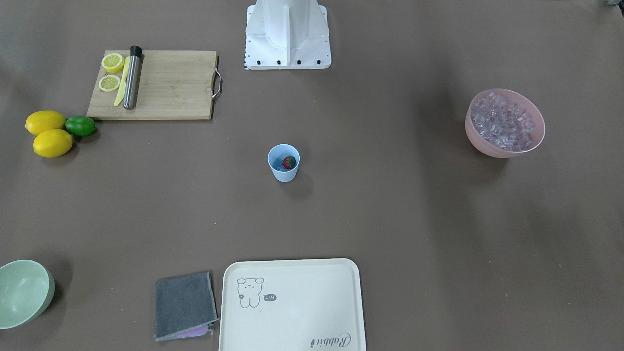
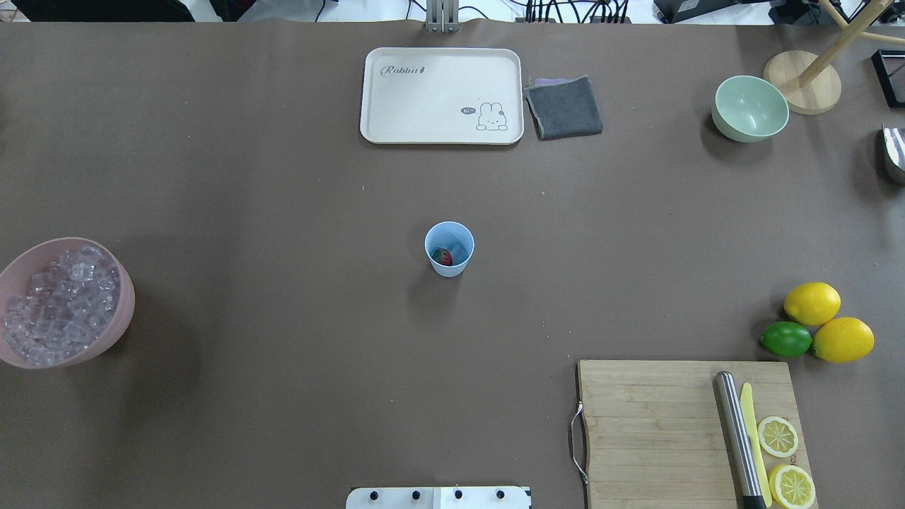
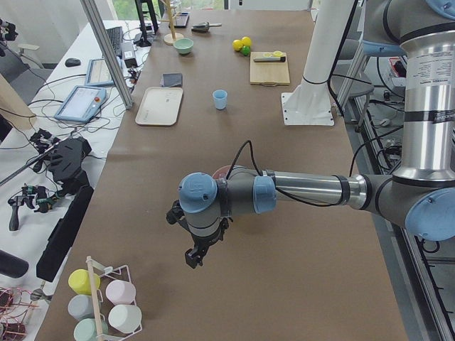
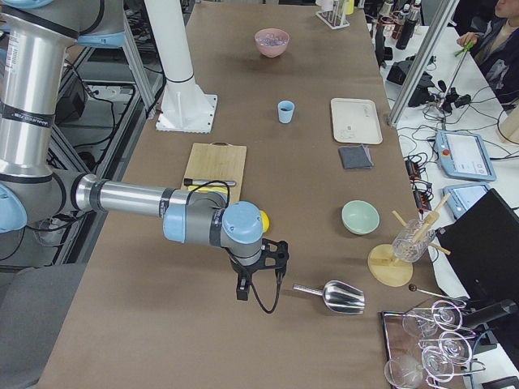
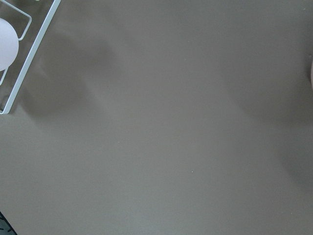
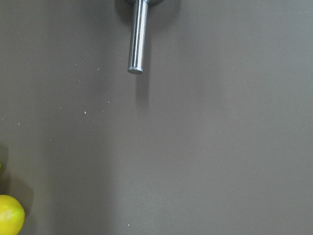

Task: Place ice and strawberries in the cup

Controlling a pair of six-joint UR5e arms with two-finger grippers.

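The light-blue cup (image 1: 283, 163) stands upright at the table's middle, also in the overhead view (image 2: 449, 248). The dark-red strawberry (image 1: 289, 162) lies inside it (image 2: 442, 256). Something glassy lies beside the berry, too small to name. The ice (image 1: 502, 122) fills a pink bowl (image 2: 113, 332) at the robot's left. My left gripper (image 3: 193, 257) hangs over bare table far from the cup; I cannot tell if it is open or shut. My right gripper (image 4: 242, 292) hangs near a metal scoop (image 4: 336, 296); I cannot tell its state either. Neither wrist view shows fingers.
A cutting board (image 2: 650, 424) holds lemon slices, a yellow knife and a steel muddler. Two lemons and a lime (image 2: 786, 338) lie beside it. A cream tray (image 2: 396, 106), grey cloth (image 2: 563, 106) and pale green bowl (image 2: 749, 107) stand on the far side. A wire cup rack (image 3: 99, 305) stands near the left gripper.
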